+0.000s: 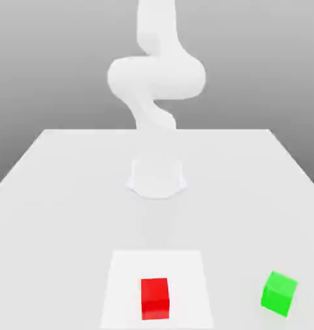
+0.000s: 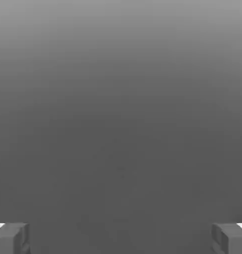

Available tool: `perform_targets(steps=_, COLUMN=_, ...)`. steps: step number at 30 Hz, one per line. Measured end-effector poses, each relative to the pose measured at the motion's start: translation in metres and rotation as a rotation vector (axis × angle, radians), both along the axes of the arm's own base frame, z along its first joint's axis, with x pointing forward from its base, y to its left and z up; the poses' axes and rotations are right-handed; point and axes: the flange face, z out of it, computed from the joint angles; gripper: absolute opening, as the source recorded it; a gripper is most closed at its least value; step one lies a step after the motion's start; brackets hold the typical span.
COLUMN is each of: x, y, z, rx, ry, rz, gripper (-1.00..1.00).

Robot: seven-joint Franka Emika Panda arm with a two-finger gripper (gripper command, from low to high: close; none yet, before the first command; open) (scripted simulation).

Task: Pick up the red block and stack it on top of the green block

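Observation:
The red block [image 1: 155, 298] sits on a paler square patch [image 1: 124, 277] near the table's front edge in the exterior view. The green block [image 1: 278, 293] rests on the table toward the exterior view's right of it, turned at a slight angle and apart from it. In the hand view my gripper [image 2: 121, 239] is open, its two grey fingertips [image 2: 11, 238] wide apart with nothing between them and only plain grey background beyond. No block appears in the hand view.
The white arm [image 1: 156, 77] rises from its round base [image 1: 157, 177] at the middle of the white table [image 1: 56, 193] and runs out of the top of the exterior view. The table's edges slant along both sides.

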Motion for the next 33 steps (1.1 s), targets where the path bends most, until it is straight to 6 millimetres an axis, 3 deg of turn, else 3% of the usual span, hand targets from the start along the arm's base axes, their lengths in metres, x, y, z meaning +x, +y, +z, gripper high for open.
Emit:
perform_targets(steps=6, x=0.065, y=-0.001, z=-0.110, rx=-0.005, ry=0.185, rz=0.018, gripper=0.00)
perform_targets(steps=12, x=0.099, y=-0.001, z=-0.228, rx=-0.011, ry=0.365, rz=0.034, gripper=0.00)
perform_targets(steps=17, x=0.104, y=-0.001, z=-0.328, rx=-0.017, ry=0.515, rz=0.047, gripper=0.00)
perform_targets(steps=23, x=0.082, y=-0.003, z=-0.443, rx=-0.027, ry=0.695, rz=0.063, gripper=0.00)
perform_targets(steps=28, x=0.078, y=-0.003, z=-0.510, rx=-0.029, ry=0.723, rz=0.066, gripper=0.00)
perform_targets(steps=29, x=0.077, y=-0.003, z=-0.520, rx=-0.029, ry=0.724, rz=0.065, gripper=-1.00)
perform_targets(steps=33, x=0.077, y=-0.003, z=-0.520, rx=-0.029, ry=0.724, rz=0.065, gripper=-1.00)
